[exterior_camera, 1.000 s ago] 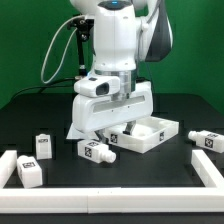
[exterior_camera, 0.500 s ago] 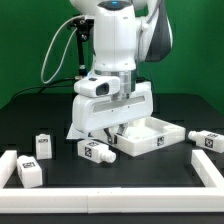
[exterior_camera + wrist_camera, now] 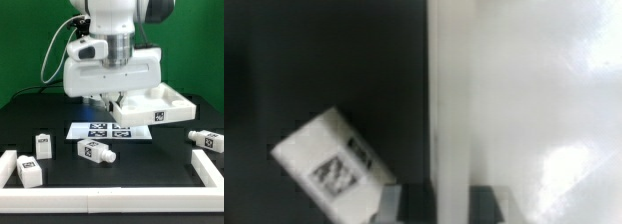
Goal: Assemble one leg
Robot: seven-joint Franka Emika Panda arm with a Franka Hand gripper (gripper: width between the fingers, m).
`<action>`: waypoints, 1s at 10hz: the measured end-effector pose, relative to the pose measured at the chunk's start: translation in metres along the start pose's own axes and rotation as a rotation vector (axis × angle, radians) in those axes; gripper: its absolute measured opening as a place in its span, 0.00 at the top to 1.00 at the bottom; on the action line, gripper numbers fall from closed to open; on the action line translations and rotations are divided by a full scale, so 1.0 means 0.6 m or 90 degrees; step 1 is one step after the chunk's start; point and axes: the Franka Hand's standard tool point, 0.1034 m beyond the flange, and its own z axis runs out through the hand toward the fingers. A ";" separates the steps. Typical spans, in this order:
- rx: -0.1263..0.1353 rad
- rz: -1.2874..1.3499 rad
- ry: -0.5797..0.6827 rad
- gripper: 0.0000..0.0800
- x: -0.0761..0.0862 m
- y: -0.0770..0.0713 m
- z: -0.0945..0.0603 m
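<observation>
Several white legs lie on the black table: one [image 3: 97, 151] on its side near the middle, one [image 3: 42, 145] standing at the exterior view's left, one [image 3: 30, 172] beside the left rail, one [image 3: 205, 140] at the right. My gripper [image 3: 112, 100] is shut on the rim of the big white square panel [image 3: 160, 105] and holds it tilted in the air above the table. In the wrist view the panel's rim [image 3: 446, 120] runs between my fingers [image 3: 402, 205], my gripper [image 3: 443, 205] closed on it. A white tagged piece [image 3: 331, 165] shows below; I cannot tell which.
The marker board [image 3: 105, 130] lies flat on the table under the lifted panel. A low white rail [image 3: 110, 200] borders the table's front, with ends rising at the left [image 3: 8, 165] and right [image 3: 212, 168]. Black cables hang behind the arm.
The gripper has risen with the square panel, lifting it off the table and tilting it. The marker board beneath is now uncovered. The legs have not moved.
</observation>
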 end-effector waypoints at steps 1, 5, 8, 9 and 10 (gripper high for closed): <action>-0.012 0.003 0.017 0.93 0.040 0.005 -0.003; -0.012 -0.029 0.010 0.93 0.051 0.010 0.016; -0.010 0.061 -0.036 0.93 0.111 0.045 0.028; -0.015 0.093 -0.034 0.93 0.144 0.051 0.043; -0.020 0.107 -0.033 0.93 0.158 0.049 0.065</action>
